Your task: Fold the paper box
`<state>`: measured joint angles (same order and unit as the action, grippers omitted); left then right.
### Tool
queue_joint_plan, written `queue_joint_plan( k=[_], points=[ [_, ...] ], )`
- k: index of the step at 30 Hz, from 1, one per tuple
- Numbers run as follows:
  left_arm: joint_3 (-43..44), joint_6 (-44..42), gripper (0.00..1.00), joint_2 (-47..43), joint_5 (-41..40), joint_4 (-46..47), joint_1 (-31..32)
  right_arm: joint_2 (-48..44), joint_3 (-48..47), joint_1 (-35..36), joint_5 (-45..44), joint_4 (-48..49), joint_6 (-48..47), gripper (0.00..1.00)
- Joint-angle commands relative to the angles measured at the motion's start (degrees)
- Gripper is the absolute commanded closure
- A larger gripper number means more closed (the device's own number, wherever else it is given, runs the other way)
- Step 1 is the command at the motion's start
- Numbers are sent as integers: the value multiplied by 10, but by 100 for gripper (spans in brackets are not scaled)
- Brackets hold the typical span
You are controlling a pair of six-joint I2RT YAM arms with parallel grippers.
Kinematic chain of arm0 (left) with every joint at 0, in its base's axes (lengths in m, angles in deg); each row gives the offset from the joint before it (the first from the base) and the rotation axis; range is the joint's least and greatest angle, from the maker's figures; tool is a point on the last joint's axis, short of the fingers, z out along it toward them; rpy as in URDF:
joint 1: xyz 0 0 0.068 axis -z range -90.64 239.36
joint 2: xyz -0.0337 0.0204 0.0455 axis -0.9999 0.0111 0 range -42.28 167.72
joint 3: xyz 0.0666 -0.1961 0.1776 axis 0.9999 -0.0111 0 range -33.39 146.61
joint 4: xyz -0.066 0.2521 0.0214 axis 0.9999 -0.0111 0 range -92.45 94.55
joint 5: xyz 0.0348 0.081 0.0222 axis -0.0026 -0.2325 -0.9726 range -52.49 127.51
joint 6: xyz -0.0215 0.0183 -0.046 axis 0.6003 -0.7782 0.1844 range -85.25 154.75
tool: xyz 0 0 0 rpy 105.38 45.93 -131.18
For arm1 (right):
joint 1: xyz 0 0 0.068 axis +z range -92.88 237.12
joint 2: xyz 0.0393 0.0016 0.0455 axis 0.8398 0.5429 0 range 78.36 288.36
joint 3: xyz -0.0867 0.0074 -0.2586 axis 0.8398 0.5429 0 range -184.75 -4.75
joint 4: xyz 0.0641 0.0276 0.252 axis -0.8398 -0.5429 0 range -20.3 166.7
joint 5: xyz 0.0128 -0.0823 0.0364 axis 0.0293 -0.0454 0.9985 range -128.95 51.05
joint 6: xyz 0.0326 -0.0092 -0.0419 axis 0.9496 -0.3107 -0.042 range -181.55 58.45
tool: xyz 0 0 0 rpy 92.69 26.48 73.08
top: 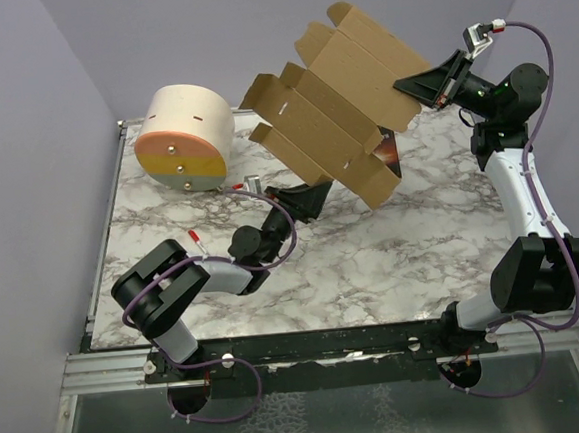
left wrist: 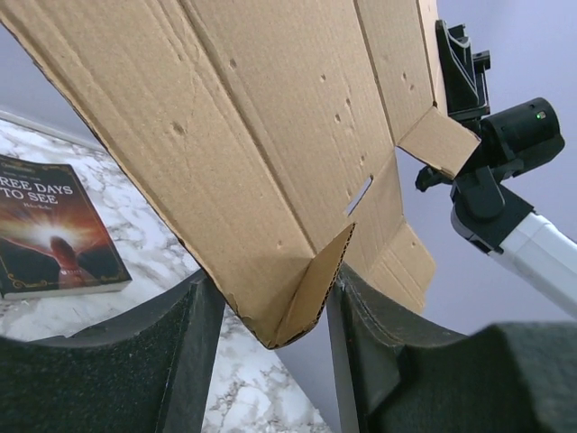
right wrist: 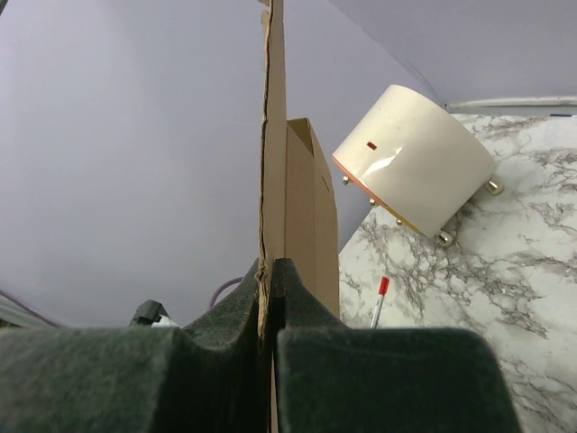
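- Fingers first: your right gripper [right wrist: 270, 271] is pinched tight on the edge of the paper box [top: 336, 102]. The sheet runs edge-on straight through the pads, with no gap showing.
- Your left gripper [left wrist: 270, 302] is apart, not clamped. Its jaws straddle a bent-up corner flap at the sheet's low end. The right-hand finger looks to be against the flap; the other stands off it.
- The paper box hangs in the air, tilted, above the far middle of the marble table [top: 373, 260]. It is held up by the right arm alone.
- It's mostly flat and die-cut. A few side flaps are creased up, but no walls are locked.
- Step in hand, as I read it: early folding, setting up a grip on the low corner flap. Most of the task is ahead.
- The next move calls for you to shut the left jaws on that flap only, not on the main panel. Then turn it along its crease while the right hand holds firm. Watch for tearing at the slot, or the sheet pivoting in the right pinch.
- Containers: the box isn't formed and holds nothing.
- The book [left wrist: 54, 230] lies flat on the table under the sheet, outside it.
- The cream cylinder [top: 188, 134] lies on its side at far left. You can't tell whether it's hollow.
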<state>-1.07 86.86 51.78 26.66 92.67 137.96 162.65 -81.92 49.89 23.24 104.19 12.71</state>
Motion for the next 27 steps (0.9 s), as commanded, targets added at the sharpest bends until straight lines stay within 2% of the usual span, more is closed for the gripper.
queue_joint_plan(
  k=[1,3,6,13,19,20,25,26,27],
  points=[
    [1,40,51,-15,14,142,-7,-13,2,-4,-2,15,-8,99],
    [1,43,53,-15,15,142,-7,-14,2,-4,-3,15,-9,99],
    [1,50,67,-14,15,142,-8,-13,4,-4,-3,15,-9,99],
    [-1,70,68,-9,19,142,-11,-13,4,-5,-4,14,-10,99],
    [2,72,98,-6,26,142,-15,-11,6,-5,-5,15,-11,99],
    [2,71,100,-6,27,142,-15,-11,6,-6,-5,16,-11,99],
    [0,67,99,-3,33,142,-17,-10,7,-8,-4,15,-17,99],
    [-2,68,90,-3,37,142,-19,-10,7,-8,-4,15,-19,99],
    [-6,68,73,-3,38,142,-20,-10,6,-9,-4,16,-22,99]
  ],
)
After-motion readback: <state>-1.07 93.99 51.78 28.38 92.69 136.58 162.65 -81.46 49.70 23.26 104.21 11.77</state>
